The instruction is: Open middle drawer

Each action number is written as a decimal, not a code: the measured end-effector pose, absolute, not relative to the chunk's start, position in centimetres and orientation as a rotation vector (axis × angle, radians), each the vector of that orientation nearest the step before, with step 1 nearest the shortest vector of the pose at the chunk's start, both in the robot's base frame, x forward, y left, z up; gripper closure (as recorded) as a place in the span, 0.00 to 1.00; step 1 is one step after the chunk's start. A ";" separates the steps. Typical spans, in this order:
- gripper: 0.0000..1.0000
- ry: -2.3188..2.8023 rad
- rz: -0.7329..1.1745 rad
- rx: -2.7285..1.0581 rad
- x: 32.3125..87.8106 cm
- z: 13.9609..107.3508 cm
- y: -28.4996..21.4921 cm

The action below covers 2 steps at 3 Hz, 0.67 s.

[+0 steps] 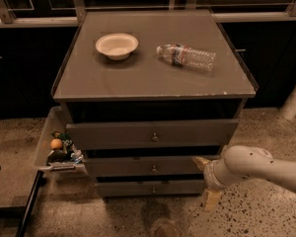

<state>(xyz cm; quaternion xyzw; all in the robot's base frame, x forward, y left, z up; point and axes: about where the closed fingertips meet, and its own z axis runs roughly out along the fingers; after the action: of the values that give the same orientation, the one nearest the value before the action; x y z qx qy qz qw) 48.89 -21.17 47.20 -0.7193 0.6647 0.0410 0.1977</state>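
Note:
The middle drawer (133, 166) is the second of three grey drawer fronts in the cabinet, with a small brass knob (154, 169) at its centre. It sits below the taller top drawer (113, 134) and above the bottom drawer (128, 187). My gripper (206, 180) is at the right end of the middle and bottom drawers, right of the knob and apart from it. Its two tan fingers (211, 199) are spread, and it holds nothing.
A white bowl (117, 45) and a plastic water bottle (186, 57) lying on its side are on the cabinet top (153, 80). A clear bin (44, 142) with snacks hangs at the cabinet's left side. A white post (295, 98) stands at the far right. The floor is speckled.

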 end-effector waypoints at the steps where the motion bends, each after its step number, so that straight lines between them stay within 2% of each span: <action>1: 0.00 1.809 0.076 -2.016 51.0 45.0 -21.5; 2: 0.00 1.741 0.051 -2.013 53.3 44.0 -21.5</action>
<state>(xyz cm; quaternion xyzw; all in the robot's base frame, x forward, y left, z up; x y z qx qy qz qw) 53.27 -21.46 44.00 -0.7345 0.6355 0.0186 0.2375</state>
